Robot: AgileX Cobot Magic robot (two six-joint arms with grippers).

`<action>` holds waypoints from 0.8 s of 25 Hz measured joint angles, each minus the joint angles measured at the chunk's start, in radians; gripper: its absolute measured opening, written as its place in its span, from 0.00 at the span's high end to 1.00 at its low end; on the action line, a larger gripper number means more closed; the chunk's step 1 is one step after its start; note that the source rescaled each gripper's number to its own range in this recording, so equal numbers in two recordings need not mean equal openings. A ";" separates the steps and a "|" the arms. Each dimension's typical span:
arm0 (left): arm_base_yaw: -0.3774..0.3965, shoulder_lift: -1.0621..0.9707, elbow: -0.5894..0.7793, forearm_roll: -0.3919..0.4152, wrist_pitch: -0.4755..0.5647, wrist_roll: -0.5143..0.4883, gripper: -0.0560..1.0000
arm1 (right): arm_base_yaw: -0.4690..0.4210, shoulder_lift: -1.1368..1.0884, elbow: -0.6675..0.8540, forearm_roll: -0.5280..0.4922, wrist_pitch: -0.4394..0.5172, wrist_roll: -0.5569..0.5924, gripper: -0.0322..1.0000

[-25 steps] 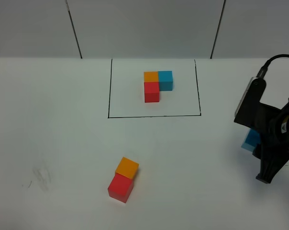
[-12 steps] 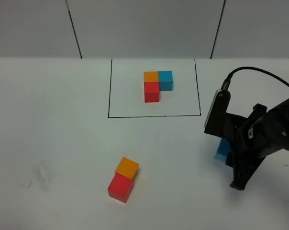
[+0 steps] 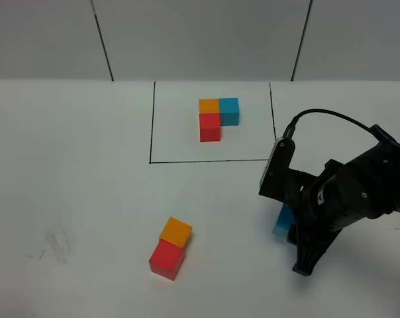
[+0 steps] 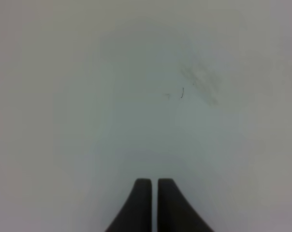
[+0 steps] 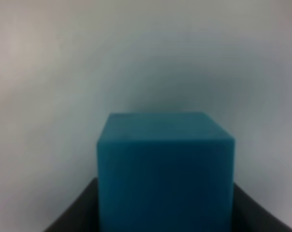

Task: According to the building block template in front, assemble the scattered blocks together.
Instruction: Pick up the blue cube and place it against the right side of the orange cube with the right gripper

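The building block template (image 3: 216,116) lies inside a black-line rectangle at the back: orange and cyan side by side, red in front of the orange. Two of the scattered blocks, orange (image 3: 176,231) and red (image 3: 167,260), touch each other at front centre. My right gripper (image 3: 289,228) is shut on the cyan block (image 3: 281,218), right of that pair and apart from it. In the right wrist view the cyan block (image 5: 165,164) fills the space between the dark fingers (image 5: 71,215). My left gripper (image 4: 153,203) is shut and empty over bare table; the exterior high view does not show it.
The black frame line (image 3: 213,160) runs between the template and the loose pair. Faint pencil smudges (image 3: 57,245) mark the white table at the front left. The right arm's cable (image 3: 326,114) arcs above its wrist.
My right arm has carried the cyan block leftward from the right edge toward the orange and red pair. Those two blocks, the template and the left gripper have not moved.
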 joint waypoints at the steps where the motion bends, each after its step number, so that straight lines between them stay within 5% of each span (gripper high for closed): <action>1: 0.000 0.000 0.000 0.000 0.000 0.000 0.95 | 0.007 0.000 0.000 0.006 -0.006 0.002 0.48; 20: 0.000 0.000 0.000 0.001 0.000 -0.001 0.95 | 0.159 0.086 -0.102 0.041 0.004 0.009 0.48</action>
